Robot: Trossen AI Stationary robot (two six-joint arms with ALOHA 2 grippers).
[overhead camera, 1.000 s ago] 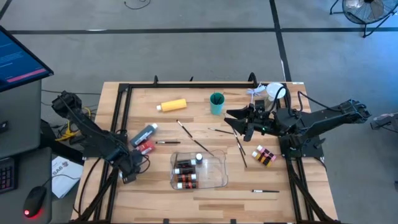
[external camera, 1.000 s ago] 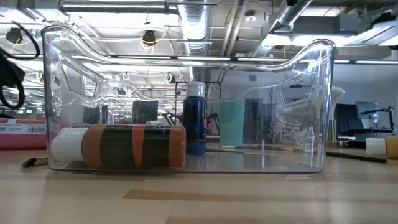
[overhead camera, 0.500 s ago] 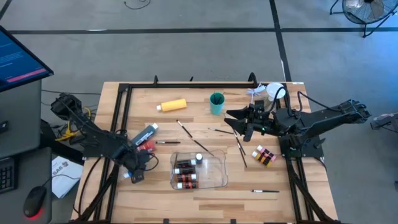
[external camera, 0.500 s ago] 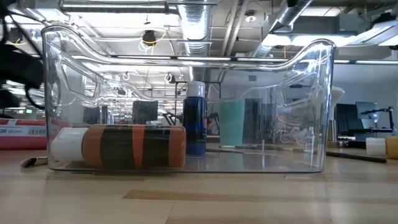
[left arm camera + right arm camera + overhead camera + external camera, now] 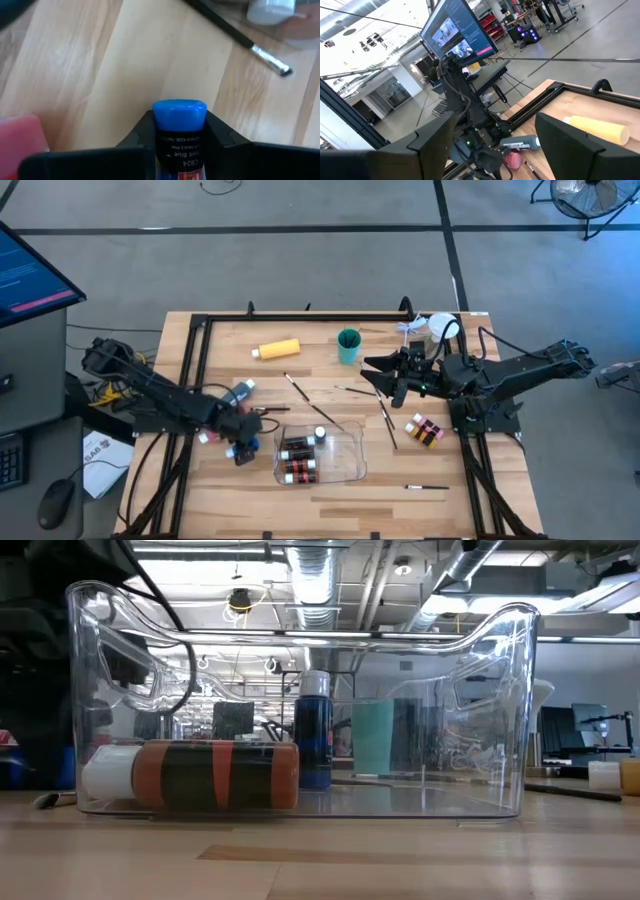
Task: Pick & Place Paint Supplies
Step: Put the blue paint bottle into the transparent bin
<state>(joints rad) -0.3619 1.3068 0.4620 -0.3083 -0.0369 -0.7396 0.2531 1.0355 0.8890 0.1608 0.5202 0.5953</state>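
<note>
The left gripper (image 5: 178,131) is clamped on the blue paint tube (image 5: 179,132) near the tabletop's (image 5: 500,480) left edge, just beside the clear tray (image 5: 345,465), probably bound there. The right gripper (image 5: 388,376), fingers apart, waits near the right edge.

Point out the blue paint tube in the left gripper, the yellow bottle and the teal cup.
blue paint tube (image 5: 178,116): left wrist view, on its blue cap, between the fingers.
yellow bottle (image 5: 279,349): high view, middle of its body.
teal cup (image 5: 348,347): high view, on its side wall.
</note>
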